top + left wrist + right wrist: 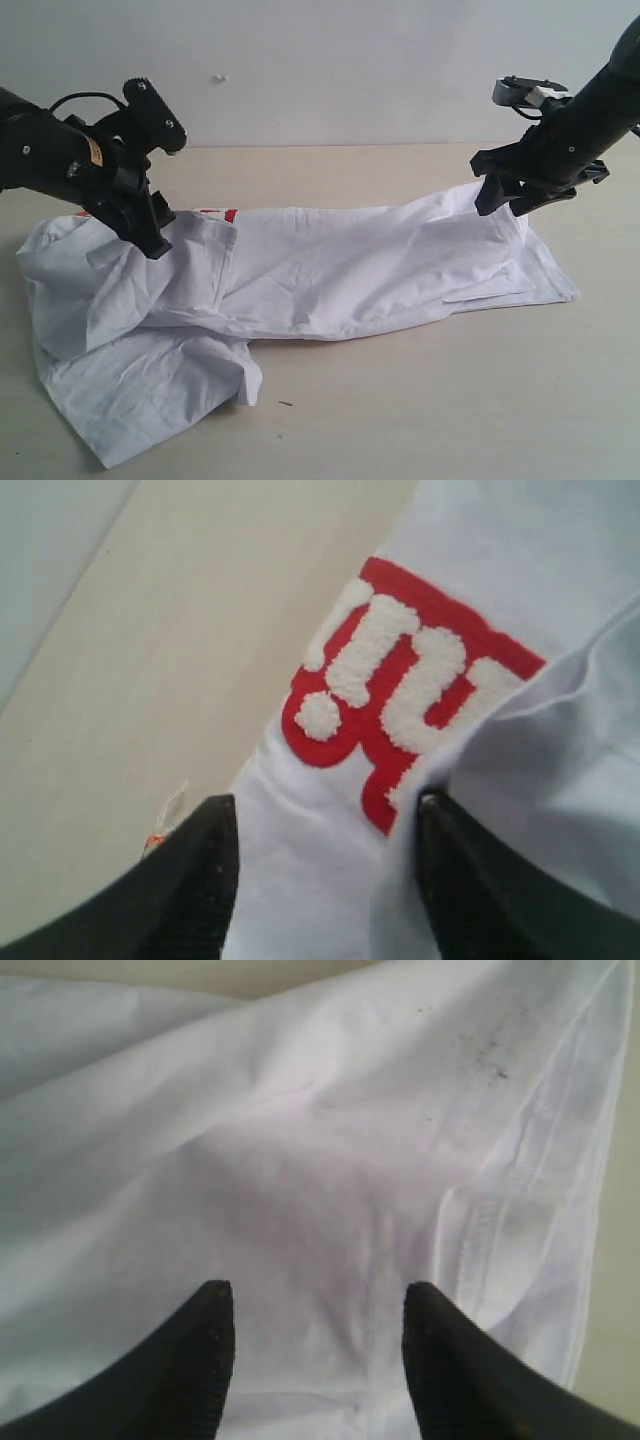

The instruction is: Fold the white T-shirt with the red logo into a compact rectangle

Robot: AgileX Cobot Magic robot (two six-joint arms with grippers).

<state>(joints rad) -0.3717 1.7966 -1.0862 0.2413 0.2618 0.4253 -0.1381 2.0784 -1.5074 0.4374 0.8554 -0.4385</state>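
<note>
White T-shirt (330, 270) lies across the tabletop (450, 400) in a long, wrinkly strip, with a loose flap sticking out at the front left. My left fingers (152, 238) sit on the cloth right beside the red logo (400, 690), and my right fingers (505, 200) sit at the other end. Both pairs are partly apart the right one above the cloth, and neither holds it. If one pair pinches only the top layer, I think the fold could slide open. If one arm lifts faster, the strip could twist and the flap could bunch up.
</note>
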